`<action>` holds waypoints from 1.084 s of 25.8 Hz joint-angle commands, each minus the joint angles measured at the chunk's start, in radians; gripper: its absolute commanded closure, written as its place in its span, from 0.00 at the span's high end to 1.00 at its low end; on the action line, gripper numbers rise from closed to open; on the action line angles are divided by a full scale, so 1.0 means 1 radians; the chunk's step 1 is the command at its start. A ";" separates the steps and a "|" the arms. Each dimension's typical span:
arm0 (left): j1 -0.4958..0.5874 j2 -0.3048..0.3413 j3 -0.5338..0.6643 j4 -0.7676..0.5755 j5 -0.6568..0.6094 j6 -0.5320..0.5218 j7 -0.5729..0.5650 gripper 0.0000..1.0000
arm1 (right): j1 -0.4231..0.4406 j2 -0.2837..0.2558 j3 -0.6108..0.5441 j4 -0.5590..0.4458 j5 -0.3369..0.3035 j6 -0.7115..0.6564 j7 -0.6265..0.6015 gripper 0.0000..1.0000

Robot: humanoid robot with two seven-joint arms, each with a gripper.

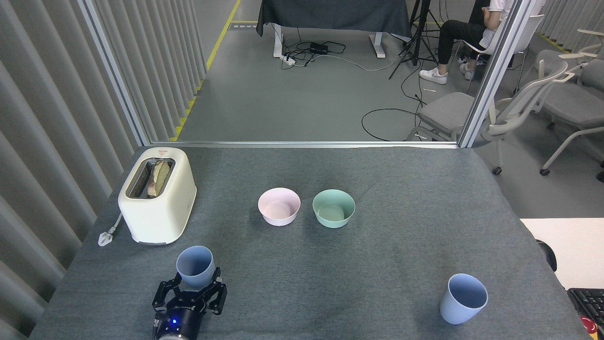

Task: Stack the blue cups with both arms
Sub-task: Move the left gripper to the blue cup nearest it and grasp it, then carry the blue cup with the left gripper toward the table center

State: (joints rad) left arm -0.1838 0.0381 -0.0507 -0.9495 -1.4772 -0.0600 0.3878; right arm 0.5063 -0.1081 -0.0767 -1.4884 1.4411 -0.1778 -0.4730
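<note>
Grey-clothed table (401, 189): left blue cup (195, 267) upright, lower left, between the spread fingers of the left pincer (191, 289), grip unconfirmed. Right blue cup (462, 298) upright, lower right.

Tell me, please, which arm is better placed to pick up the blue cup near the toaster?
Left. The left gripper already has its fingers either side of that blue cup's base, by the toaster. The right arm is out of view.

Two upright light-blue cups (195, 266) (462, 298) stand well apart on the table.
</note>
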 commanded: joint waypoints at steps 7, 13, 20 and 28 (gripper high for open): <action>0.006 0.002 -0.003 -0.037 -0.003 -0.017 0.009 0.62 | 0.000 0.001 -0.002 0.000 0.002 0.001 -0.007 1.00; 0.086 -0.001 -0.129 -0.204 -0.017 -0.121 0.008 0.64 | 0.000 -0.001 0.002 0.000 0.002 0.001 -0.007 1.00; 0.073 -0.040 -0.337 -0.215 -0.055 -0.118 0.003 0.65 | 0.000 -0.001 0.009 0.000 0.004 0.003 -0.007 1.00; 0.023 -0.115 -0.360 -0.074 -0.100 -0.116 0.002 0.66 | -0.002 -0.001 0.011 0.000 0.002 0.004 -0.007 1.00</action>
State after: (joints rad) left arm -0.1444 -0.0576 -0.4042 -1.0623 -1.5696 -0.1779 0.3905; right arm 0.5062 -0.1082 -0.0663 -1.4879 1.4449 -0.1739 -0.4805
